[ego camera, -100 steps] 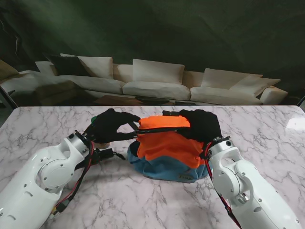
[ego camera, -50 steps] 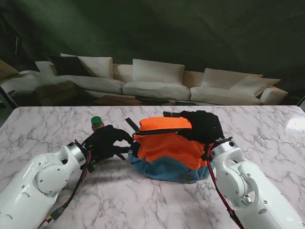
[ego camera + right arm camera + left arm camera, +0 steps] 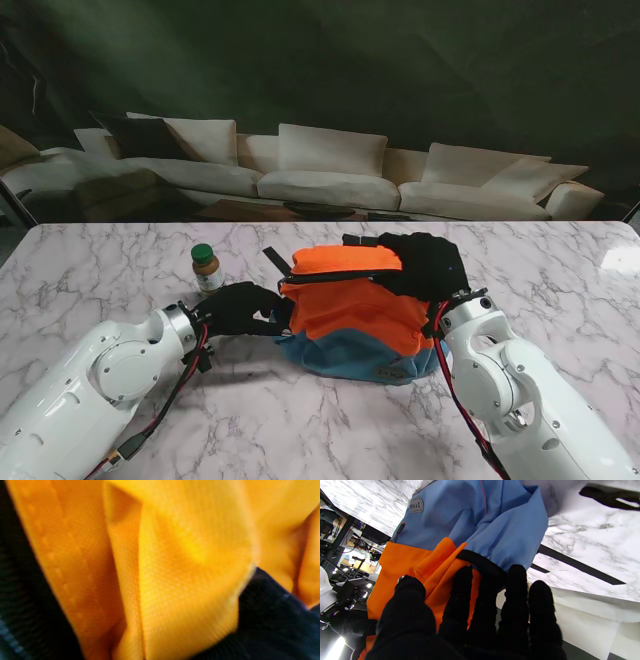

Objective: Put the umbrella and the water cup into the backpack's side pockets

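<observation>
The orange and blue backpack (image 3: 345,315) stands in the middle of the marble table (image 3: 120,260). My right hand (image 3: 425,262) lies on its top right and grips the orange fabric (image 3: 175,567), which fills the right wrist view. My left hand (image 3: 240,308) is low at the bag's left side. Its fingertips (image 3: 516,573) touch the black elastic rim (image 3: 482,563) of the blue side pocket (image 3: 510,535), thumb apart on the orange cloth, holding nothing. The water cup, a small bottle with a green cap (image 3: 205,268), stands upright just beyond my left hand. I see no umbrella.
A black strap (image 3: 275,262) trails from the bag's left top, and flat black straps (image 3: 577,565) lie on the marble beside the pocket. A white sofa (image 3: 320,175) runs behind the table's far edge.
My left hand has dropped from the bag's upper left to its left side pocket, uncovering the green-capped bottle. The right hand has stayed put on top.
</observation>
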Controlling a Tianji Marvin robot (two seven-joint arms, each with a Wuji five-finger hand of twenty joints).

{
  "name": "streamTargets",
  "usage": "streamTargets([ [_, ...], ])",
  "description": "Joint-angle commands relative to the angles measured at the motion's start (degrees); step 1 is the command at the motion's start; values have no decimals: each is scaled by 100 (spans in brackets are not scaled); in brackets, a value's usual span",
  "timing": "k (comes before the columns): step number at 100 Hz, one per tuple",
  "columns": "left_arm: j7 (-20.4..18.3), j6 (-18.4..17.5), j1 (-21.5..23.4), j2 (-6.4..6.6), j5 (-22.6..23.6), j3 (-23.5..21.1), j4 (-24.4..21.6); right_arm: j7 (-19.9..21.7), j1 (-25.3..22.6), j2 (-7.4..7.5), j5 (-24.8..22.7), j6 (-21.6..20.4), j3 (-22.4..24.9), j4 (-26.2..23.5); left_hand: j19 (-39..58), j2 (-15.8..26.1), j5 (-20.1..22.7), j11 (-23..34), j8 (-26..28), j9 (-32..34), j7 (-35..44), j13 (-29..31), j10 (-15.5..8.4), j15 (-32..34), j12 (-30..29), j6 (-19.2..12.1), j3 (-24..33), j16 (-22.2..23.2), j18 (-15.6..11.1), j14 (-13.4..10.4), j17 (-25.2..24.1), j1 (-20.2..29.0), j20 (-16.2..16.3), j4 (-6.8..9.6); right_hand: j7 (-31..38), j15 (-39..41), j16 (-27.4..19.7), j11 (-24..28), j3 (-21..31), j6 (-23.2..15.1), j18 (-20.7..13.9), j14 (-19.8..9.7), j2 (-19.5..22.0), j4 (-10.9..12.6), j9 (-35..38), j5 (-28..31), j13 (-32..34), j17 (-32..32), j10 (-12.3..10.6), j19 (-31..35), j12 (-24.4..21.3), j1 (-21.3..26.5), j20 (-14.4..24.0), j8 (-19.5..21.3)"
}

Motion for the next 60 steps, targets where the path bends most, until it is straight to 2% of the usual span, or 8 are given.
streamTargets([
  [1,-154,21,-32,2,-35,66,38,4,-17,-8,10,43,-47,70,228,237,-201,-144,-143,-265,-196,-11,-74,109,-107,-347,-16,55,-59,47,-87,-24,122,-88,277,639,117,277,614,-656,-54,-242,441,138,130,218,366,41,-184,333,51,747,25,255],
  [9,-171,3,-85,5,-54,150,66,13,13,-10,28,53,-80,88,201,233,-461,-262,-272,-383,-458,-54,-45,81,-206,-706,-15,56,-60,57,-120,14,137,-91,274,632,113,279,607,-654,-53,-238,449,140,130,212,364,40,-183,332,52,750,25,254],
  [17,-224,1,-117,10,-131,212,55,26,37,-8,29,61,-104,103,155,317,-752,-322,-630,-468,-1024,-96,22,66,-273,-934,-27,73,-61,71,-169,-5,167,-91,275,626,110,276,600,-650,-51,-236,453,141,122,210,364,32,-185,327,51,755,24,253],
  [27,-273,-10,-143,17,-179,254,20,31,50,-10,40,73,-121,114,126,348,-1104,-360,-1042,-502,-1480,-123,34,63,-289,-1135,-29,89,-55,86,-205,-19,191,-93,274,612,104,275,591,-650,-47,-225,463,143,122,206,362,24,-185,321,51,757,23,252],
  [36,-320,-46,-151,33,-145,267,-11,20,51,-11,43,72,-128,122,105,383,-1242,-396,-1302,-540,-1687,-135,28,63,-299,-1232,-32,97,-49,79,-225,-39,204,-97,275,606,101,274,585,-653,-44,-224,469,145,119,204,364,23,-184,318,51,760,23,249],
  [46,-373,-83,-151,61,40,248,-27,19,54,-13,55,71,-132,130,83,427,-938,-375,-1280,-473,-1508,-144,36,47,-286,-1158,-35,89,-48,100,-240,-57,202,-99,277,604,100,273,577,-649,-41,-224,471,146,116,203,365,17,-185,314,51,763,22,248],
  [53,-336,-109,-138,69,229,208,-21,22,58,-12,58,70,-134,136,68,405,-111,-299,-724,-275,-718,-91,35,45,-224,-833,-33,65,-22,96,-208,-54,206,-112,276,594,96,271,574,-651,-39,-215,476,147,114,203,361,14,-184,312,50,762,22,246],
  [60,-278,-103,-98,67,406,139,-28,24,61,-13,65,71,-140,141,76,477,506,-245,-484,-187,-290,-63,37,57,-197,-561,-36,58,-27,98,-186,-61,204,-105,276,590,94,270,572,-651,-37,-213,482,149,112,202,363,10,-186,309,50,766,22,245],
])
